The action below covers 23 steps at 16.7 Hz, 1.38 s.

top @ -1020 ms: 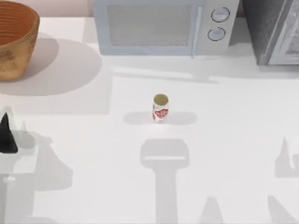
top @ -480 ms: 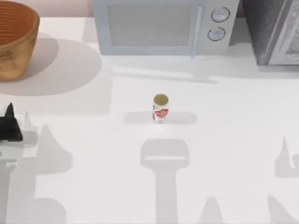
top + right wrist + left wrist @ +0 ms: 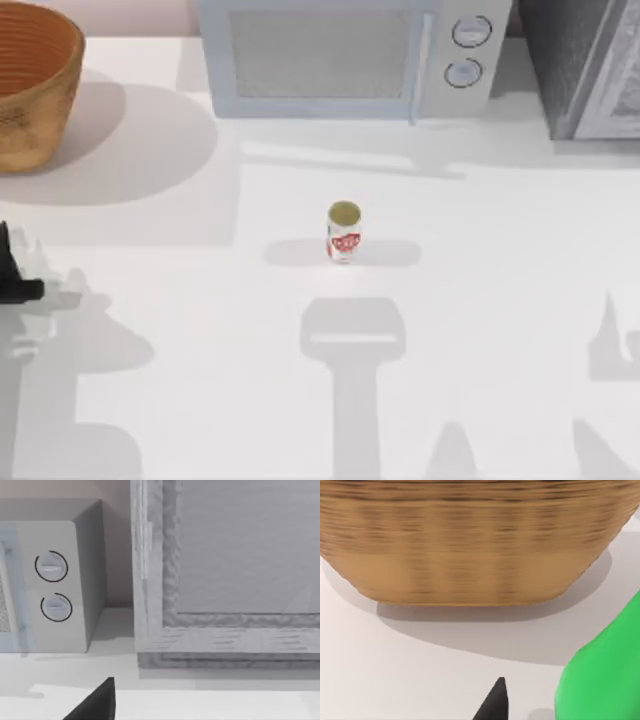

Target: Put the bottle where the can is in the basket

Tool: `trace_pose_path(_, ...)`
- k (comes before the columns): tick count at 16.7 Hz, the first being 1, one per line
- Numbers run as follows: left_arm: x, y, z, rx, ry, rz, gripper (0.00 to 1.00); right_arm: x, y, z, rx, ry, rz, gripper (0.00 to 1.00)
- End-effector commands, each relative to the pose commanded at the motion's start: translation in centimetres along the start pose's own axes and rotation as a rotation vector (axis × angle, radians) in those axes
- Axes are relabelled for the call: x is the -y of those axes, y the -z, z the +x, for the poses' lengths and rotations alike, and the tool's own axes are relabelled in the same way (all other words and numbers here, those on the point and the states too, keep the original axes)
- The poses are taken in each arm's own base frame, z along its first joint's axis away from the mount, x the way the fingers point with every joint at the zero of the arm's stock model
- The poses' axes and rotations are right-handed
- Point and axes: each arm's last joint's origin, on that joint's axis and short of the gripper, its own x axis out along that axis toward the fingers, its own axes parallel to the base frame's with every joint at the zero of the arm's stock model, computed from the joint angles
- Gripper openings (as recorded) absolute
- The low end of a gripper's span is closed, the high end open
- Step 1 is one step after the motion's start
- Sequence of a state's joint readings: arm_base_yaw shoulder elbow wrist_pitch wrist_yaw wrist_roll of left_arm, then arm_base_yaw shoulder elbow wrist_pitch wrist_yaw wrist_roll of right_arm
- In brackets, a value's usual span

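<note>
Our bottle point(image 3: 605, 675) is a smooth, glossy bright green curve in our left wrist view, standing off the ribbed, orange-brown woven wicker basket point(image 3: 30, 85), whose wall rises just beyond it over the bare white table point(image 3: 200, 330). The can point(image 3: 343, 232), a small upright white cylinder with red markings and a dull gold-tan top, stands on the table well apart from the basket, toward the pale microwave point(image 3: 345, 55). Our left gripper point(image 3: 12, 275) sits near the basket at the table's left edge, one dark fingertip point(image 3: 495, 702) beside the bottle, and we cannot tell whether it grips it.
</note>
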State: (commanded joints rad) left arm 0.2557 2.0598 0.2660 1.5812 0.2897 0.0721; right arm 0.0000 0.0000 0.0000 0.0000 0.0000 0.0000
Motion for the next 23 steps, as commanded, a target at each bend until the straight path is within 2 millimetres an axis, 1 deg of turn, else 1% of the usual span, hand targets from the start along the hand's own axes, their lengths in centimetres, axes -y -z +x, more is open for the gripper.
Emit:
trace_pose_path(5,0.0,0.0,0.0,0.000,0.000,0.000,0.02,0.0,0.0,0.0,0.000,0.000,0.000,1.00)
trace_pose_path(6,0.0,0.0,0.0,0.000,0.000,0.000,0.00,0.0,0.0,0.0,0.000,0.000,0.000,1.00)
trace_pose_path(15,0.0,0.0,0.0,0.000,-0.001,0.001,0.00,0.0,0.0,0.0,0.000,0.000,0.000,1.00)
trace_pose_path(16,-0.3,-0.2,0.1,0.007,-0.009,0.005,0.00,0.0,0.0,0.0,0.000,0.000,0.000,1.00)
trace_pose_path(19,-2.3,-2.2,1.0,0.056,-0.067,0.031,0.00,0.0,0.0,0.0,0.000,0.000,0.000,1.00)
trace_pose_path(21,-4.3,-4.4,1.7,0.099,-0.117,0.057,0.00,0.0,0.0,0.0,0.000,0.000,0.000,1.00)
trace_pose_path(23,-6.4,-7.3,2.4,0.139,-0.160,0.082,0.00,0.0,0.0,0.0,0.000,0.000,0.000,1.00)
